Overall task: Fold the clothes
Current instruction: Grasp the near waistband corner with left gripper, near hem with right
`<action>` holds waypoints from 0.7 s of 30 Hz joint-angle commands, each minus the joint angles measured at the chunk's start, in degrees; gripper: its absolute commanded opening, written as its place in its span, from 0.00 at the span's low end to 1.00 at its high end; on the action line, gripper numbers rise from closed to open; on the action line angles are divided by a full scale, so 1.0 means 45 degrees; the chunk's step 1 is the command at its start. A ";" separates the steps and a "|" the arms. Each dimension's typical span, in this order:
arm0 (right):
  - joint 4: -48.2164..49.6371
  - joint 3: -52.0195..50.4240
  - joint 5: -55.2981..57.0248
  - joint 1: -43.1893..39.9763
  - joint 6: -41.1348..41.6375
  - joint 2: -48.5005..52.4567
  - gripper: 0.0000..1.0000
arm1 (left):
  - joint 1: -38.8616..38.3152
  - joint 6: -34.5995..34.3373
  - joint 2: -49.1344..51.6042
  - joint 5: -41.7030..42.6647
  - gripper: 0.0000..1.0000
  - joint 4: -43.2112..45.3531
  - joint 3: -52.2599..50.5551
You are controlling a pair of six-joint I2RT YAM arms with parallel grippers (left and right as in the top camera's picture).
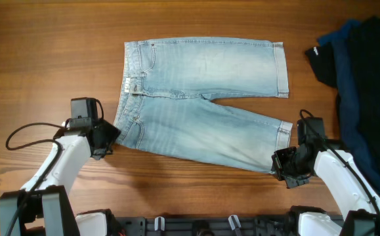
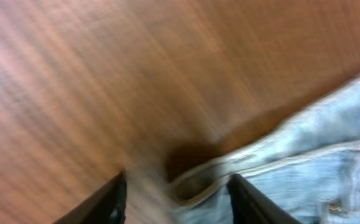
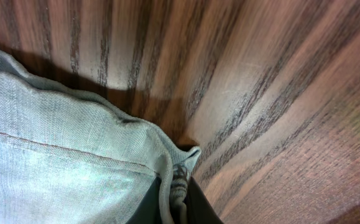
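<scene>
The blue shorts (image 1: 203, 98) lie flat on the wooden table (image 1: 45, 52). My left claw (image 1: 109, 134) is part open at the shorts' waist corner, holding nothing. My right claw (image 1: 279, 160) is pinching the cuff corner of the shorts' near leg. Dark clothes (image 1: 367, 65) sit past the shorts' cuffs.

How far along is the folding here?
Done: nothing folded; the denim shorts lie flat, both legs spread. In hand: right end effector pinches the lower cuff corner; left end effector stands open around the waistband edge. Left: every fold.
</scene>
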 commanded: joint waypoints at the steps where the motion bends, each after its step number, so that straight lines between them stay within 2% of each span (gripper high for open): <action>1: 0.0092 -0.0189 0.0680 -0.0015 -0.0039 0.0029 0.08 | 0.0044 0.1268 0.0379 0.1253 0.56 0.0486 -0.0359; 5: 0.0121 -0.0189 0.0685 -0.0015 -0.0039 0.0029 0.08 | 0.0044 0.1311 0.0379 0.1899 0.57 0.0316 -0.0359; 8: 0.0117 -0.0189 0.0680 -0.0015 -0.0044 0.0029 0.07 | 0.0044 0.1307 0.0384 0.1855 0.54 0.0112 -0.0364; 11: 0.0112 -0.0189 0.0675 -0.0015 -0.0044 0.0029 0.05 | 0.0044 0.1311 0.0384 0.1846 0.38 -0.0107 -0.0364; 14: 0.0107 -0.0189 0.0680 -0.0015 -0.0063 0.0029 0.04 | 0.0044 0.1311 0.0384 0.1851 0.08 -0.0287 -0.0374; 15: 0.0112 -0.0189 0.0675 -0.0015 -0.0228 0.0029 0.05 | 0.0044 0.1311 0.0384 0.1851 0.04 -0.0408 -0.0374; 17: 0.0019 -0.0185 0.0661 -0.0015 -0.0461 0.0029 0.04 | 0.0044 0.1311 0.0379 0.1860 0.04 -0.0447 -0.0374; 19: 0.0350 -0.0102 0.0656 -0.0019 -0.2103 0.0029 0.04 | 0.0044 0.1413 0.0233 0.2307 0.04 -0.0573 -0.0311; 21: -0.0257 0.0568 0.0588 -0.0015 -0.2458 0.0019 0.04 | 0.0044 0.1991 -0.0486 0.2919 0.04 -0.1506 0.0039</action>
